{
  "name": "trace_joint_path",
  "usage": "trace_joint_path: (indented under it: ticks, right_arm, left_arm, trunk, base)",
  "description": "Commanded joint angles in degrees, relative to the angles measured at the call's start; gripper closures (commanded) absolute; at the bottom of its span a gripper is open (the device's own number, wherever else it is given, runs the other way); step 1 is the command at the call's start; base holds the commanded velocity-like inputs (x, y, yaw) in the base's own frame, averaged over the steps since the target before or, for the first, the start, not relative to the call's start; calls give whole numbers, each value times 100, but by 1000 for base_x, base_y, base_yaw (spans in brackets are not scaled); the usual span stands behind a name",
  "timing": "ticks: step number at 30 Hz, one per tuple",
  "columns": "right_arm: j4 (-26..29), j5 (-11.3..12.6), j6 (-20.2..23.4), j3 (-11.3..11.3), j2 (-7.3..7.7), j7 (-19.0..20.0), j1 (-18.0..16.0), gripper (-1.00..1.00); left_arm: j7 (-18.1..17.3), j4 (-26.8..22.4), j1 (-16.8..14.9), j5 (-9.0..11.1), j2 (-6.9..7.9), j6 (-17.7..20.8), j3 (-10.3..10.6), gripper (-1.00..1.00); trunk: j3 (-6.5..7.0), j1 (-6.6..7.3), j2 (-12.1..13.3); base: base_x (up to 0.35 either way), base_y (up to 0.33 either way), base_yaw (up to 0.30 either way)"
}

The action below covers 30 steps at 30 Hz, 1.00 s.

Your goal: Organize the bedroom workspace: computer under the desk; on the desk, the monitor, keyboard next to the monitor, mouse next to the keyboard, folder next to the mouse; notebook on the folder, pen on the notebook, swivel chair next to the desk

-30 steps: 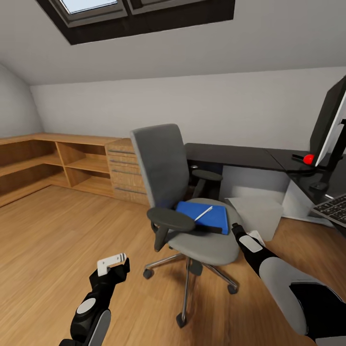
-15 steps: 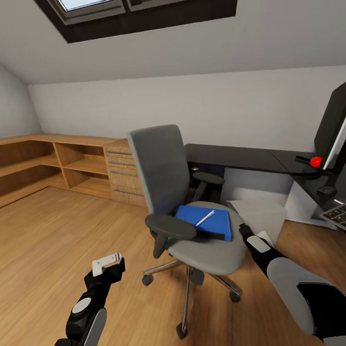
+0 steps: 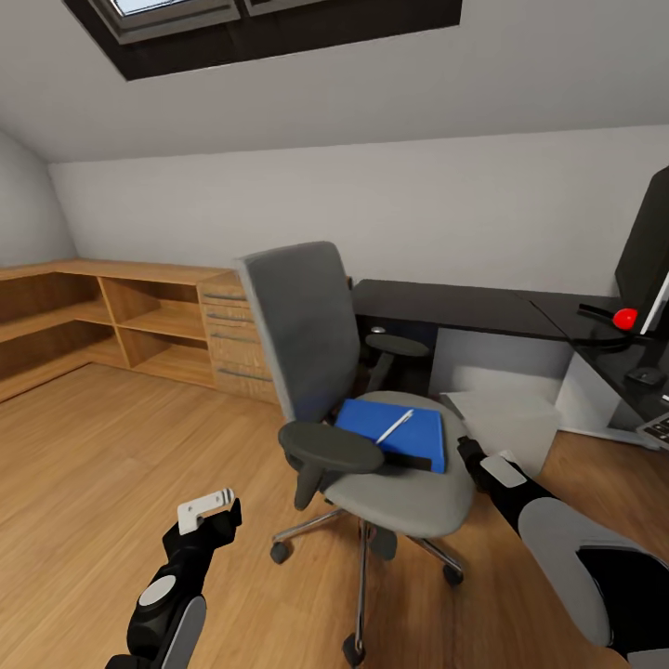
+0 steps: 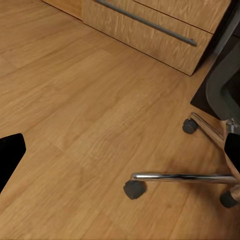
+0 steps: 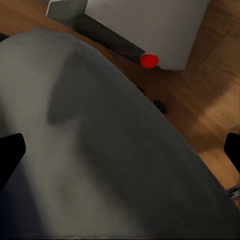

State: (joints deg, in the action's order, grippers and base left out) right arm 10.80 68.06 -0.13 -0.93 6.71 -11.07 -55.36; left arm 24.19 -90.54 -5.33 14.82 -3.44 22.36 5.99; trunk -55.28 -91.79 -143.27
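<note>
The swivel chair (image 3: 314,327) stands on the wood floor in front of the desk (image 3: 454,302). The blue folder (image 3: 414,431) lies on its grey seat (image 5: 100,150), with the white pen (image 3: 394,426) on top. The notebook is hidden. My right gripper (image 3: 467,451) is open at the seat's right edge, fingers over the cushion. My left gripper (image 3: 212,508) hangs open over the floor, left of the chair's base (image 4: 180,176). The computer (image 3: 503,423) sits under the desk. The monitor (image 3: 646,255) and a corner of the keyboard (image 3: 659,428) show at the far right.
A wooden cabinet (image 3: 230,334) with bar handles and low open shelves (image 3: 84,316) line the left wall. A red ball (image 3: 625,318) lies on the desk by the monitor stand. Bare wood floor (image 3: 102,455) spreads to the left of the chair.
The whole view has moved slightly forward, so the monitor and keyboard slid toward the right edge. Both arms hold about the same pose beside the chair.
</note>
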Motion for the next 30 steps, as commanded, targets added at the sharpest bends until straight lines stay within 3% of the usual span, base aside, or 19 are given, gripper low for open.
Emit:
trace_joint_path:
  ticks: [1, 4, 9, 23, 30]
  right_arm:
    - [10, 31, 53, 40, 17, -30, -1, -100]
    - [10, 30, 127, 240, 40, -34, -1, -100]
    - [10, 26, 143, 325, 41, -24, -1, -100]
    - [19, 31, 145, 348, 33, -10, -1, -100]
    - [23, 26, 145, 348, 32, -9, -1, -100]
  left_arm:
    - [47, -8, -4, 56, -1, 14, 8, -100]
    - [46, -8, -4, 56, -1, 14, 8, -100]
    - [45, -8, -4, 56, -2, 14, 8, -100]
    - [44, -8, -4, 56, -2, 14, 8, -100]
    - [50, -8, -4, 56, -3, 14, 8, -100]
  trunk:
    - [-6, 1, -3]
    - [-6, 1, -3]
    - [-6, 1, -3]
    - [-6, 1, -3]
    - [-6, 1, -3]
  base:
    - [4, 0, 0]
    - [2, 0, 0]
    - [0, 0, 0]
    - [0, 0, 1]
    - [0, 0, 177]
